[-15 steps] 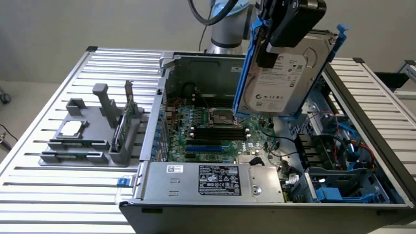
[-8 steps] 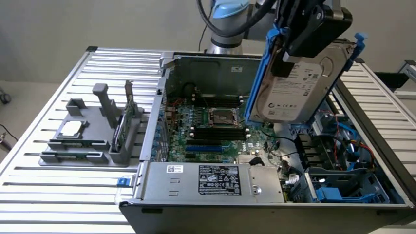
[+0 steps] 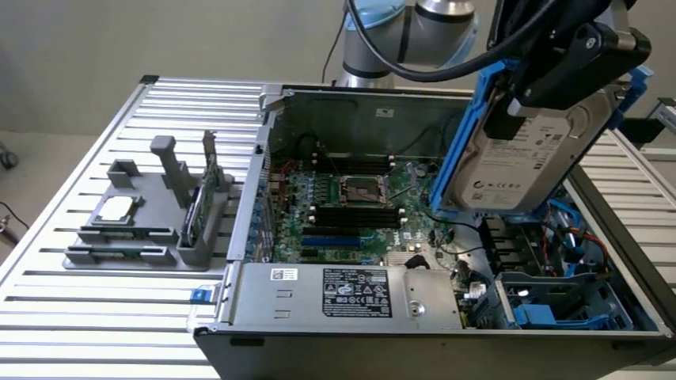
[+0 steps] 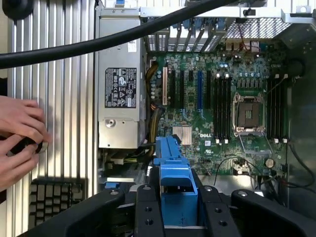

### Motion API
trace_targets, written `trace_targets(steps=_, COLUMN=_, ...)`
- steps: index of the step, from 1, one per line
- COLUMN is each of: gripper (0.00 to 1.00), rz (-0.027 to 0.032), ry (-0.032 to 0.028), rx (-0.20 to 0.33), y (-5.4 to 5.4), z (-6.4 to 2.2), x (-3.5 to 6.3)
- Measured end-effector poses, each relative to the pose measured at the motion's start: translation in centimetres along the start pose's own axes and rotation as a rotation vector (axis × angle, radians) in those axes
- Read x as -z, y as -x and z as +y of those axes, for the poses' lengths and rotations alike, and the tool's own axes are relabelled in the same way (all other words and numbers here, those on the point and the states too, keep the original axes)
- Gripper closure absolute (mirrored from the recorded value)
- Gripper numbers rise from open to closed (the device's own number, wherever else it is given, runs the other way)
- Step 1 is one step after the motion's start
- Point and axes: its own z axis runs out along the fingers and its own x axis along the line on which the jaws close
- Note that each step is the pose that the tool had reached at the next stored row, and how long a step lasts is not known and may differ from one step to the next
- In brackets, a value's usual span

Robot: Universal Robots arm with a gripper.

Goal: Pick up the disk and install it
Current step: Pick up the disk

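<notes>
Currently we note the gripper [image 3: 533, 99] clamped on the disk [image 3: 528, 154], jaws closed on the top end of its blue frame [image 4: 175, 170], so the drive hangs nearly upright and slightly tilted in the air. It sits above the open computer case [image 3: 370, 107], over the exterior view's right side, well clear of the motherboard [image 3: 354, 198] and above the drive cage [image 3: 549, 279]. Installation is not yet done. Risks, as we judge them: the grip holds only one end, so the long body could swing or slip in the jaws during any quick motion. The lower corner of the frame could snag the loose cables [image 3: 575, 237] beside the cage. A tilted entry could jam the frame against the cage rails. A person's hand [image 4: 19, 118] rests on the slatted table [image 4: 64, 74] just beside the power supply [image 4: 121, 84], close enough that a wide arm sweep might meet it.
</notes>
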Motion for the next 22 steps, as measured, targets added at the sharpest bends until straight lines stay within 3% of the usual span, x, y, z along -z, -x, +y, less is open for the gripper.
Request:
trace_targets(steps=12, gripper=0.67, rz=0.0000, ry=0.0026, rx=0.000, y=-4.2, z=-1.69, x=0.12)
trace_targets(steps=16, gripper=0.67, rz=-0.0001, ry=0.0038, rx=0.000, y=-5.1, z=-3.14, x=0.24)
trace_targets(steps=22, gripper=0.67, rz=0.0000, ry=0.0045, rx=0.000, y=-5.5, z=-5.89, x=0.25)
